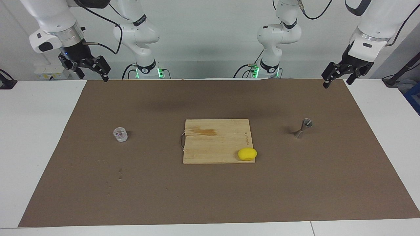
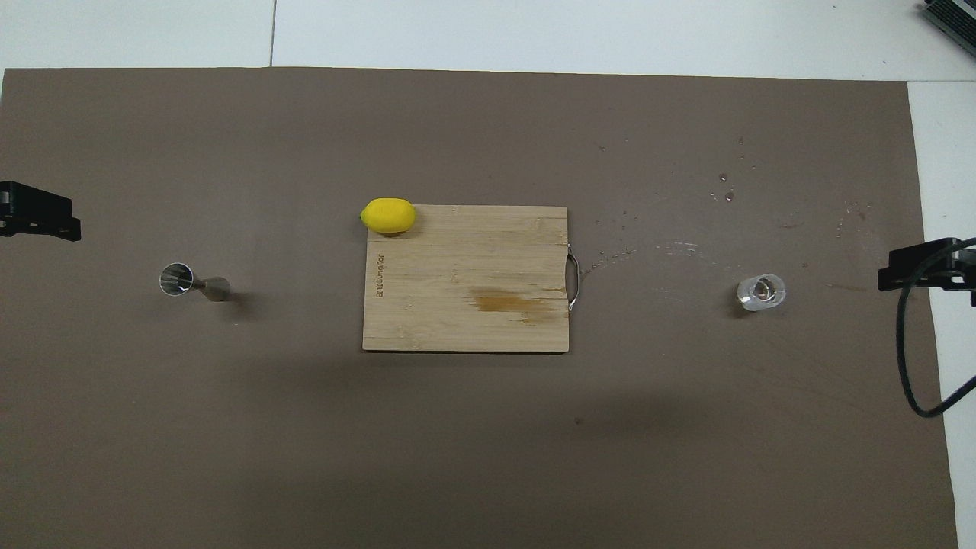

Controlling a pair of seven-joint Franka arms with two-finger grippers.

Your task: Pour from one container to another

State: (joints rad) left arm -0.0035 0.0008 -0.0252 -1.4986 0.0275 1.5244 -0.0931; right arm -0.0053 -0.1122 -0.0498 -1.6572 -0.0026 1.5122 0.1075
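The clear glass cup [image 1: 120, 134] stands on the brown mat toward the right arm's end of the table; it also shows in the overhead view [image 2: 761, 292]. The silver hourglass jigger [image 1: 303, 128] stands on the mat toward the left arm's end, and shows in the overhead view [image 2: 191, 282]. My right gripper [image 1: 92, 74] hangs open and empty, high over the mat at the cup's end. My left gripper [image 1: 337, 80] hangs open and empty, high over the mat at the jigger's end. Both are well apart from the containers.
A wooden cutting board [image 1: 216, 141] with a metal handle lies mid-mat between the two containers. A yellow lemon [image 1: 247, 154] sits on its corner farthest from the robots, toward the jigger. Small droplets [image 2: 724, 191] dot the mat near the cup.
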